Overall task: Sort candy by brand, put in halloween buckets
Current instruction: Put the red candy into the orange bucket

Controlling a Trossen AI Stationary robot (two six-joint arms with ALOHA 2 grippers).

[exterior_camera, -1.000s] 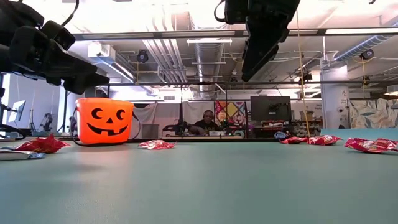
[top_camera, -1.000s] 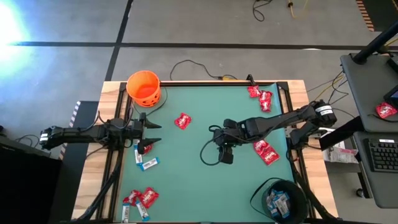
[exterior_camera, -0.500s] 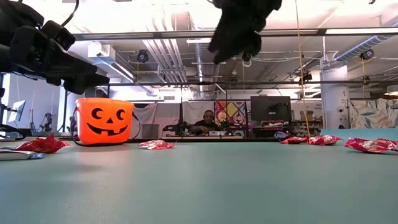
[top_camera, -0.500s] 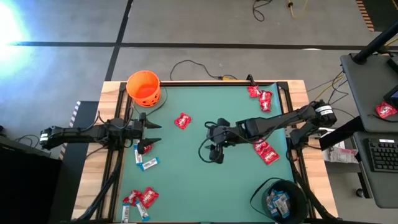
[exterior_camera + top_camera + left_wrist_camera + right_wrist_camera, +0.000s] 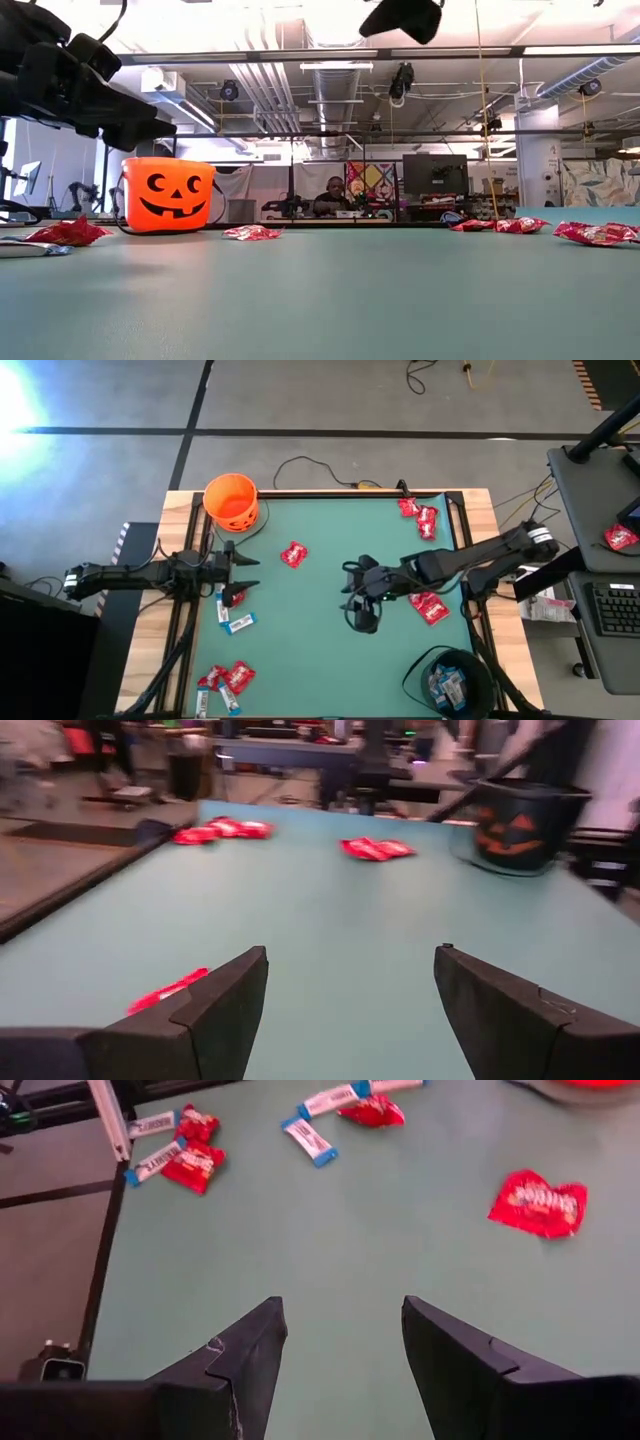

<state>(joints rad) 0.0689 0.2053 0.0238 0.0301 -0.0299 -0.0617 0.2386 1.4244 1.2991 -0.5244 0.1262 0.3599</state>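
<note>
the right tool point(image 5: 362, 622) hangs above the middle of the green desk point(image 5: 300, 650), its fingers point(image 5: 240, 1355) apart with bare mat between them — nothing held. a lone red packet point(image 5: 293, 554) lies a little beyond it toward the orange bucket point(image 5: 232, 501), which stands at the desk's far left corner. a pair of red packets point(image 5: 428, 603) lies just beside the right arm, and more red ones point(image 5: 418, 516) sit near the far right edge. the black bucket point(image 5: 448, 678) is off the near right corner, well behind this tool, with blue-and-white bars point(image 5: 446, 682) inside.

the left tool point(image 5: 243, 573) waits at the desk's left edge, fingers point(image 5: 215, 1010) spread wide and empty. right below it lie a red packet point(image 5: 234, 598) and two blue-and-white bars point(image 5: 238, 622). farther toward the near left corner is a mixed cluster of red packets and bars point(image 5: 224, 684).

in the low view, a person point(image 5: 330, 195) sits in the room beyond the desk.
</note>
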